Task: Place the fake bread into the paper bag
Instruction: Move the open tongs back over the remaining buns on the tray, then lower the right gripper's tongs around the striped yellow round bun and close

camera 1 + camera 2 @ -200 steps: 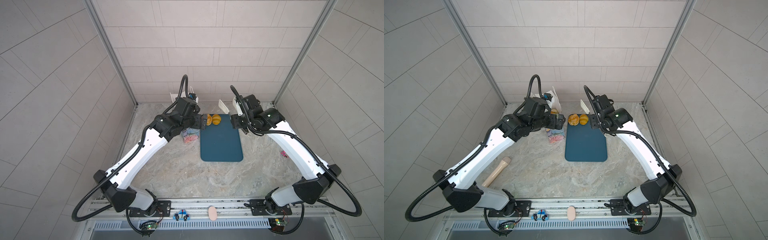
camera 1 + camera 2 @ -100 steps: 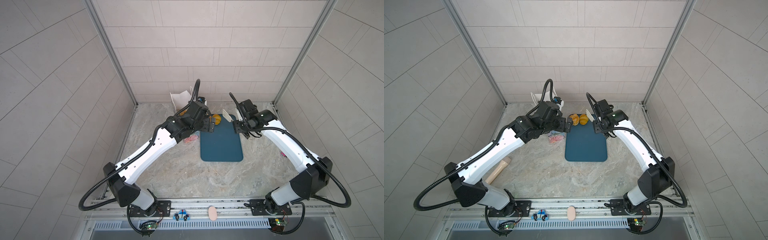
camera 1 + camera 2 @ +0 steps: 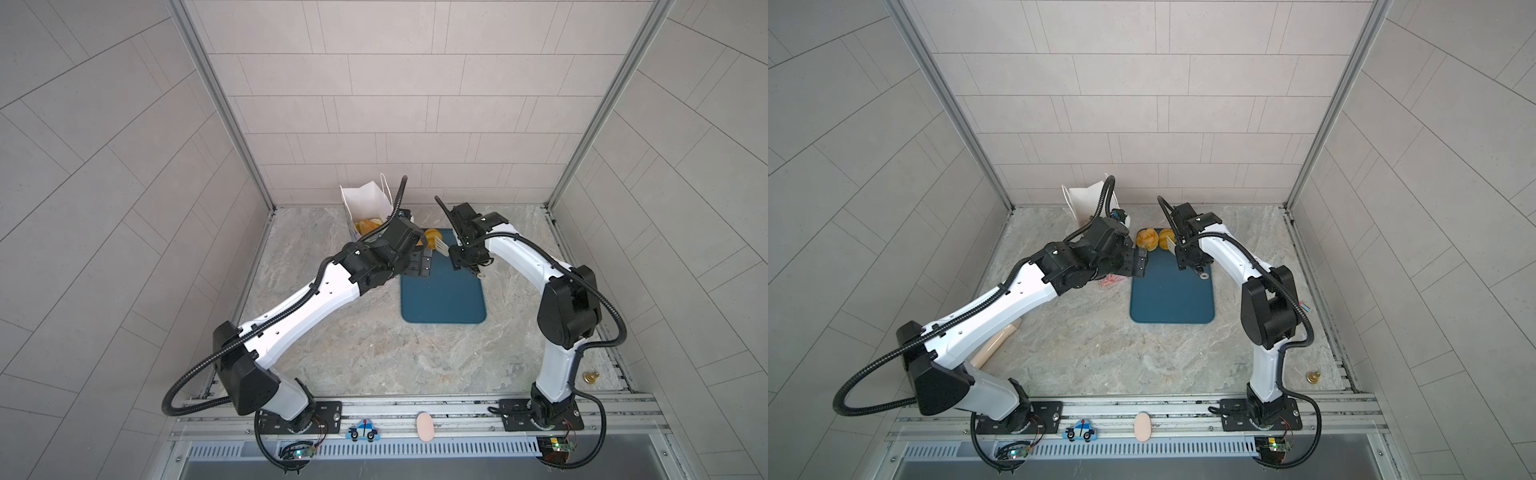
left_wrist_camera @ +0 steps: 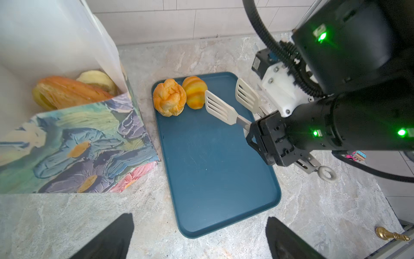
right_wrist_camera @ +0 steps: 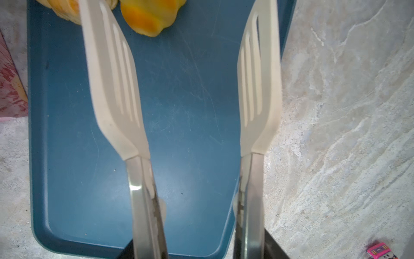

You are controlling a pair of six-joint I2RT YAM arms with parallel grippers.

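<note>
Presently, two pieces of the fake bread sit touching each other in a far corner of a dark blue rectangular plastic tray [image 4: 212, 168], which lies flat on the grey marbled bench [image 4: 313, 213]. One is a knotted golden-orange roll [image 4: 169, 97] on the side nearer the bag, the other a yellow roll with orange stripes [image 4: 195, 92]. Just beside the tray's long edge is the white paper gift bag with a painted blue, purple and pink flower print [image 4: 85, 139], its mouth open. Inside it lie more glossy pastries [image 4: 67, 92], an orange-brown one over paler yellow ones. The bag's wall hides part of them, so their number cannot be told. The right gripper [image 3: 467, 257] has its jaws clamped on the steel arms of a pair of kitchen tongs with beige slotted heads [image 4: 220, 107]. The two heads stand spread apart above the far end of the tray. In the right wrist view the striped roll lies between them, close against one head, though whether that head actually touches it is unclear. The other head hangs over the tray's edge on the side away from the bag. The left gripper [image 4: 199, 235] has its jaws spread wide and carries nothing. In both top views it hangs at the tray's left edge, near the two rolls and between the tray and the bag. A small brass-coloured piece [image 3: 590, 377] lies well apart at the right edge of the bench, a pale wooden rod [image 3: 994, 349] lies under the left arm, and a small pink toy [image 5: 378, 251] sits on the bench beyond the tray.
</note>
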